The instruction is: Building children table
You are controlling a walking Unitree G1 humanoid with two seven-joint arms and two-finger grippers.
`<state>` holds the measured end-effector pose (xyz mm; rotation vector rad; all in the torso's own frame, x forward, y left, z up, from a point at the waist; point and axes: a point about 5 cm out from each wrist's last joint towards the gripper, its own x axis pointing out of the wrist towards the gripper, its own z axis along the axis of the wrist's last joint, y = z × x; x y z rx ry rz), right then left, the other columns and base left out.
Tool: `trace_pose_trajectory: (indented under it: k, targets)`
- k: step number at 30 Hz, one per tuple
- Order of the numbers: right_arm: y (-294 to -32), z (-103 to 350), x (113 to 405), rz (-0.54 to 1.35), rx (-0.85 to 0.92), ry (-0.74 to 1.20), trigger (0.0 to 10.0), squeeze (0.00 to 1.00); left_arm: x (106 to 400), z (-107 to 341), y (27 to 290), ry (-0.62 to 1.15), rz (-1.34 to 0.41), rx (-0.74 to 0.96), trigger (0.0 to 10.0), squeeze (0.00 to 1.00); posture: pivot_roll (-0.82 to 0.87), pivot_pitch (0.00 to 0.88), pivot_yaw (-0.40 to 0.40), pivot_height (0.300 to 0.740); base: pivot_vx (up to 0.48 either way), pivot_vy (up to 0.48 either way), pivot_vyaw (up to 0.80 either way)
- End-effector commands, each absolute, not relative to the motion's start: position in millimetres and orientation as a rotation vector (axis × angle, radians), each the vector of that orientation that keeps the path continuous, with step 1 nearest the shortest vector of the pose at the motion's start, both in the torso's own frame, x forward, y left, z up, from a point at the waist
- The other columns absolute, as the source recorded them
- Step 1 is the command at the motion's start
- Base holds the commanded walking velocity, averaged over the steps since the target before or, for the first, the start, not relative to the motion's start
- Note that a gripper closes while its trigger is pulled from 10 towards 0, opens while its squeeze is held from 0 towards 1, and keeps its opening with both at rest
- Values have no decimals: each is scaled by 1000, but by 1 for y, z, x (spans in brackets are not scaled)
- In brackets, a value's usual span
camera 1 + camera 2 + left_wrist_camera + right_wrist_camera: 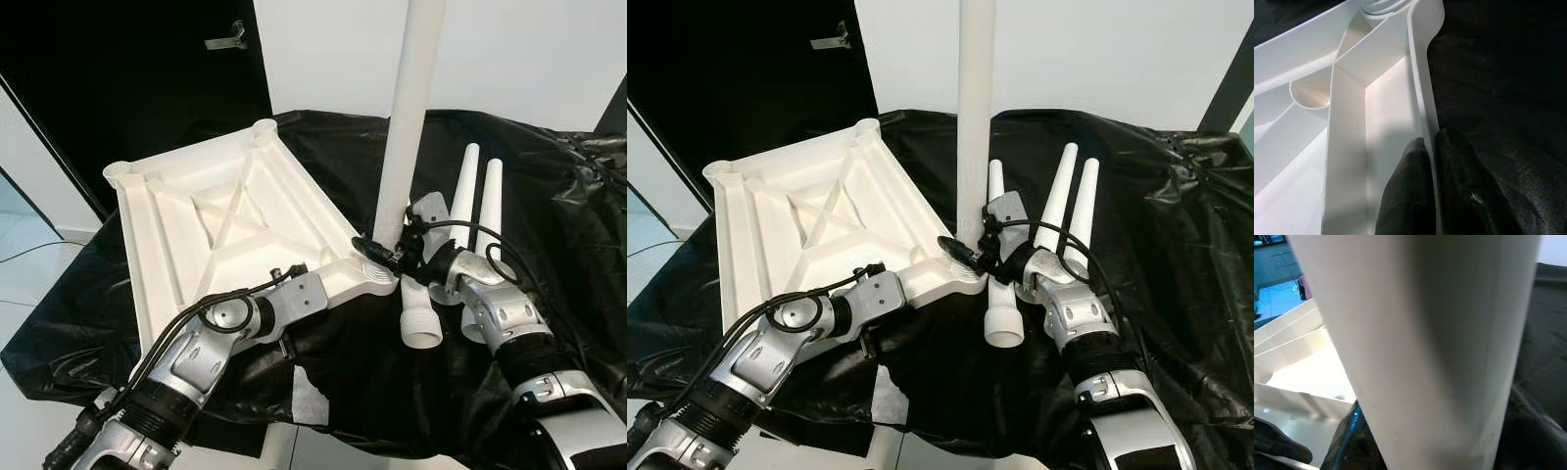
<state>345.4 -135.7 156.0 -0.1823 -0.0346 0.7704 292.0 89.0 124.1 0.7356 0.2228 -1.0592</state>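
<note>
While the white tabletop (211,220) lies upside down on the black sheet (549,196), ribs facing up, the right gripper (384,255) is clamped on the base of a white leg (409,108) that stands upright over the near corner socket (375,279). Its long axis runs straight up and out of the head view, so the leg sits right in the claw's grasp; the right wrist view shows the leg close up, with dark fingers at either side.

Over on the other side, the left gripper (1432,191) is pinched shut on the tabletop's near rim, one finger inside the wall and one outside, bracing the piece. That is plainly the steadying arm; the right is the one on the leg.

Spare legs wait just beside the right arm: one (419,318) lying with its threaded mouth toward the robot, and two more (475,201) pointing away. They crowd the right wrist, so any turning there looks tight. Three other corner sockets stand bare. Judging from this, the first leg is being seated.
</note>
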Motion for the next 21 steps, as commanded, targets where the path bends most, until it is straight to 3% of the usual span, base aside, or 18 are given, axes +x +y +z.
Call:
trace_pose_trajectory:
  k: [1,4,5,9,21]
  targets:
    - [-138,151,347,745,-146,-11,0,0,292,126,87,202,-1065,771,10000,0,11,0,51,740,0,0,0]
    - [-137,151,348,709,-130,-5,0,0,292,126,88,204,-1064,773,10000,0,11,0,50,740,0,0,0]
    - [-136,150,349,690,-121,-8,10000,0,292,126,88,205,-1064,773,10000,0,9,0,51,740,0,0,0]
    - [-134,147,349,645,-125,-5,10000,0,292,126,88,205,-1063,775,10000,0,7,0,50,740,0,0,0]
    - [-110,134,339,266,-94,13,10000,0,292,123,84,212,-1066,781,10000,0,5,0,45,740,0,0,0]
